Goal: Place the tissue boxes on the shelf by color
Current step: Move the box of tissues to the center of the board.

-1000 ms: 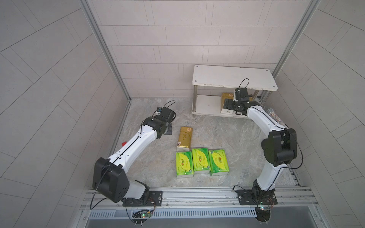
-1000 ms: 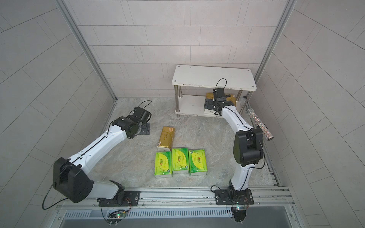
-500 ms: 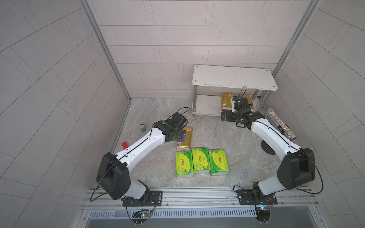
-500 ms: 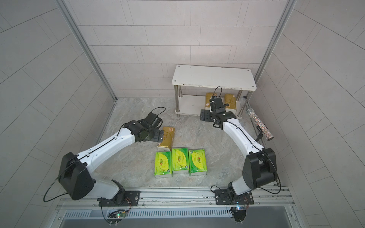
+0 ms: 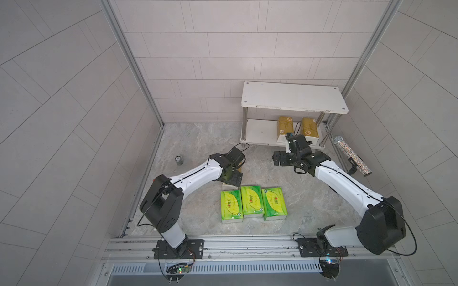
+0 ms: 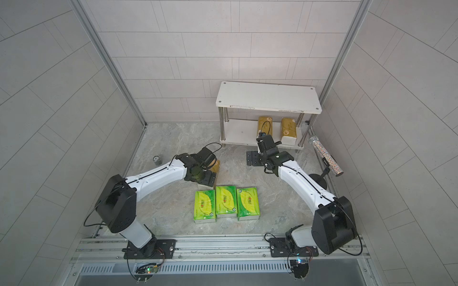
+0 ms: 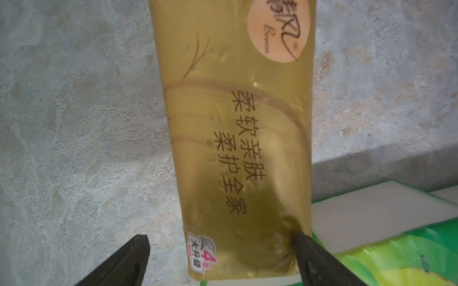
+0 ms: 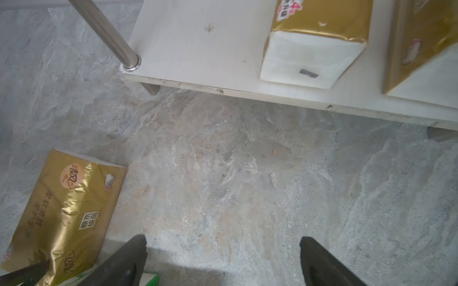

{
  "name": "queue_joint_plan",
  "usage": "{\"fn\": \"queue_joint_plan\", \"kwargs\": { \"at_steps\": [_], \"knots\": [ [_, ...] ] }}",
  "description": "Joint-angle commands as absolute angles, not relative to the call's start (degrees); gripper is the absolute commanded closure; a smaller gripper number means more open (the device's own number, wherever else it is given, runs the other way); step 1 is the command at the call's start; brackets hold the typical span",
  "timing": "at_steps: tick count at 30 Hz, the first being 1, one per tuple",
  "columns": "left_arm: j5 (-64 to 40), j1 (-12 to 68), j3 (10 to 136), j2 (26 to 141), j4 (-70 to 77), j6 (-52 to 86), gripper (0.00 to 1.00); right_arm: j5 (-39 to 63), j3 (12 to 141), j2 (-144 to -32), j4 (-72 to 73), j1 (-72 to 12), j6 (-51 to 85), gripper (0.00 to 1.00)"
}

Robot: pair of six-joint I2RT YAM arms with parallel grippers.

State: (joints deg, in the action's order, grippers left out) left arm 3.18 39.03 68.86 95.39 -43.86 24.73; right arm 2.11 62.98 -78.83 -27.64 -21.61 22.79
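- Both top views:
  - The shelf [image 5: 292, 100] stands at the back wall, its top board [image 6: 269, 97] bare.
  - Its lower board [image 5: 260, 132] carries two gold packs [image 5: 285, 126] side by side towards one end, with free space beside them.
  - Three green packs [image 5: 252, 201] lie in a touching row on the floor [image 5: 198, 138].
  - The third gold pack [image 6: 216, 168] lies just behind that row, mostly covered by the left gripper [image 6: 207, 179].
  - The right gripper [image 5: 280, 158] hangs in front of the shelf, carrying nothing.
- Left wrist view:
  - The left gripper [image 7: 220, 237] has its jaws spread wide across the near end of the third gold pack [image 7: 235, 123].
  - One finger [image 7: 312, 255] presses against the wrap at the pack's edge.
  - The other finger [image 7: 124, 262] stands off over bare floor, so nothing is clamped yet.
- Right wrist view:
  - The right gripper [image 8: 223, 238] has its jaws apart with only floor between them.
  - The lower board [image 8: 198, 49] and its gold packs lie ahead.
- Step, as judged: the last gold pack is being picked up, and the green packs are untouched.
- The next move calls for:
  - centring the jaws on the pack;
  - closing gently on the soft wrap;
  - lifting clear of the green row;
  - setting the pack in the free space on the lower board.
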Motion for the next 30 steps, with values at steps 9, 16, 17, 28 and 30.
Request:
{"fn": "queue_joint_plan", "kwargs": {
  "at_steps": [9, 16, 17, 28, 30],
  "knots": [
    [2.5, 38.6, 71.51, 101.24, -40.16, 27.33, 0.09, 1.87, 66.15, -82.79, -28.26, -27.23, 24.53, 0.0],
    [-2.26, 34.79, 75.01, 103.72, -35.81, 35.62, 0.21, 2.11, 66.17, -82.44, -29.0, -28.56, 24.36, 0.0],
    [-3.43, 34.28, 75.68, 104.38, -35.26, 37.04, 0.21, 2.28, 65.96, -82.44, -28.99, -28.54, 24.16, 0.0],
    [-13.82, 32.43, 85.43, 107.6, -36.01, 40.42, 0.1, 8.41, 62.22, -82.25, -24.04, -28.8, 21.87, 0.0],
    [-13.58, 31.16, 84.16, 104.18, -37.09, 39.57, 0.09, 10.15, 61.44, -82.5, -21.98, -29.1, 20.79, 0.0]
  ]
}}
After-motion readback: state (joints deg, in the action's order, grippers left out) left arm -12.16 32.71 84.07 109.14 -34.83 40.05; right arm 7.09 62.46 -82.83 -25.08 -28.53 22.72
